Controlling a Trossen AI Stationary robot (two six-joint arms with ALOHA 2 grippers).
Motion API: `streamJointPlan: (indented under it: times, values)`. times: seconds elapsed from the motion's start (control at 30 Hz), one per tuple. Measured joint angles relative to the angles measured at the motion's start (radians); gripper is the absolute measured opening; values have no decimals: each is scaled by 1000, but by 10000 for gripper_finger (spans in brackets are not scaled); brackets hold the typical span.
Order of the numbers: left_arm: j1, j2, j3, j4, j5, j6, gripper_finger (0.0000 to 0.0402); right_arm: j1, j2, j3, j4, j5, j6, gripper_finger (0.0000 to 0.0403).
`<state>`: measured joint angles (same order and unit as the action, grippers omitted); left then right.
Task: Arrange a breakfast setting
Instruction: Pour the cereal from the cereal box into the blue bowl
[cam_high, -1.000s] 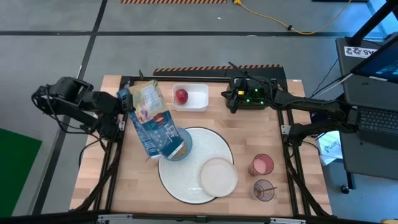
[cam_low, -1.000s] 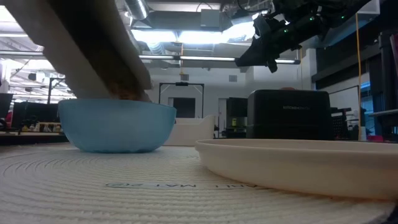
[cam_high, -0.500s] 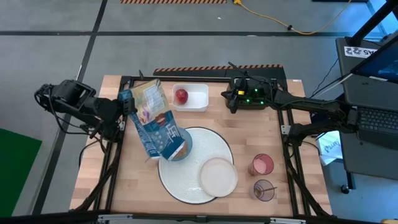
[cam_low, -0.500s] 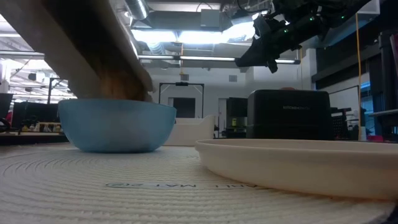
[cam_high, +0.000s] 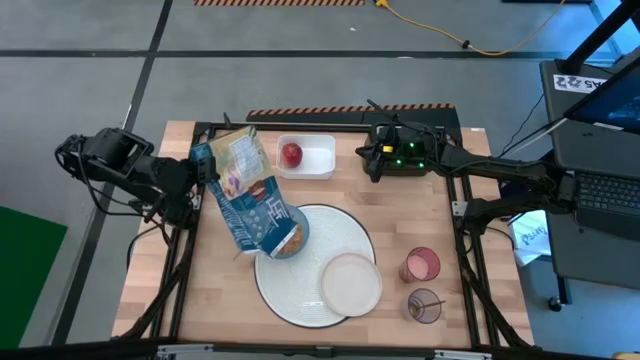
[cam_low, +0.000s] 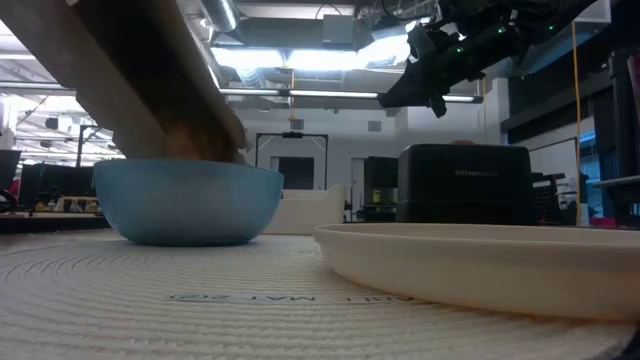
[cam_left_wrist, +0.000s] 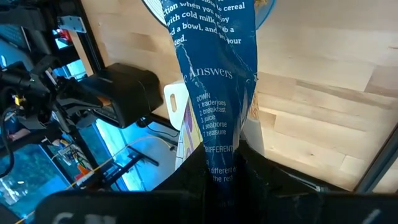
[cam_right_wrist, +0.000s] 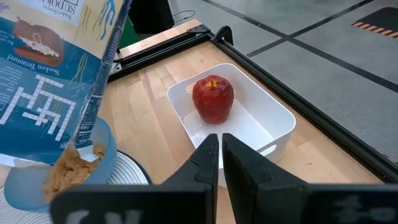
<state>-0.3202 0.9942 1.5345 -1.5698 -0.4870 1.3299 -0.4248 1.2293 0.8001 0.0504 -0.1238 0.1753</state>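
High view is showing the left gripper (cam_high: 196, 178) clenching the base end of a blue and tan printed cardboard cereal box (cam_high: 245, 195), tilting it so that tan flaky cereal (cam_high: 290, 240) is spilling into the blue round bowl (cam_high: 297, 233) on the large round white ribbed mat (cam_high: 345, 235). The box is probably handling as light, thin-walled and crushable, so gripping near its stiffer folded end seems wise. The right gripper (cam_right_wrist: 219, 149), fingers nearly together and holding nothing, is hovering to the right of the smooth red apple (cam_right_wrist: 212, 98) in the white square plastic tub (cam_right_wrist: 273, 124).

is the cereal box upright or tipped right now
Tipped: the left gripper holds the cereal box slanted, mouth down over the blue bowl.
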Motion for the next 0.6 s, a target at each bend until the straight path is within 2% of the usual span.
streamJointPlan:
  times: [0.37,0.6]
  values:
    - [1,-20,0,-2,14,-44,45,0,0,0,-1,0,0,26]
    - [1,-20,0,-1,-4,-7,45,0,0,0,-1,0,0,26]
